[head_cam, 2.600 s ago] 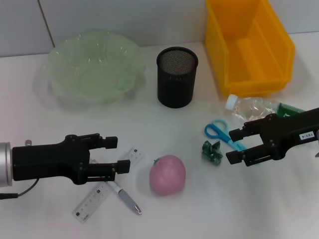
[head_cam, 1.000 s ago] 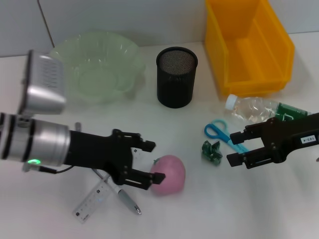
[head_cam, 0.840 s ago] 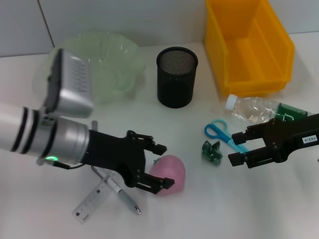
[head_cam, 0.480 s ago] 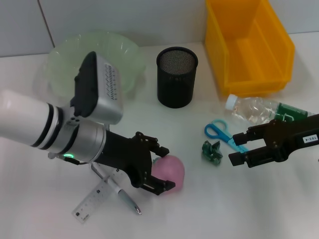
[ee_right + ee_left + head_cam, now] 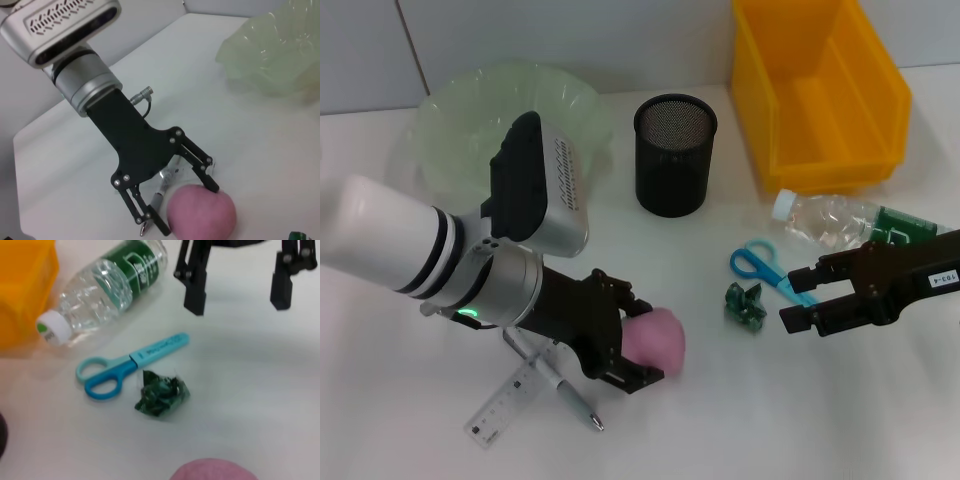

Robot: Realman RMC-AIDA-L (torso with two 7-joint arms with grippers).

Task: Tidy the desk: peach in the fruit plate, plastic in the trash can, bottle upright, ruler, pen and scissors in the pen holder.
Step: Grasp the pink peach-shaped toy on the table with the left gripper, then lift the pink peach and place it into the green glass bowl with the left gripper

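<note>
On your white bench [image 5: 410,420], the green fruit plate [image 5: 510,135] sits at 10 o'clock. At 7 o'clock lie the clear ruler [image 5: 505,405] and the pen [image 5: 570,398], crossing each other. Your left tool [image 5: 638,338] has its fingers spread on either side of the pink peach [image 5: 655,338], which rests just below bench centre; from the right wrist view the finger tips [image 5: 212,184] reach the fruit's flanks. The black mesh pen holder [image 5: 675,155] stands at 12 o'clock. The yellow bin [image 5: 820,90] occupies 1 o'clock. At 3 o'clock you see the crumpled green plastic [image 5: 161,395], the blue scissors [image 5: 127,371] beside it, and the bottle [image 5: 102,292] lying on its side. Your right tool [image 5: 805,297] hovers near the scissors, fingers apart and empty.
</note>
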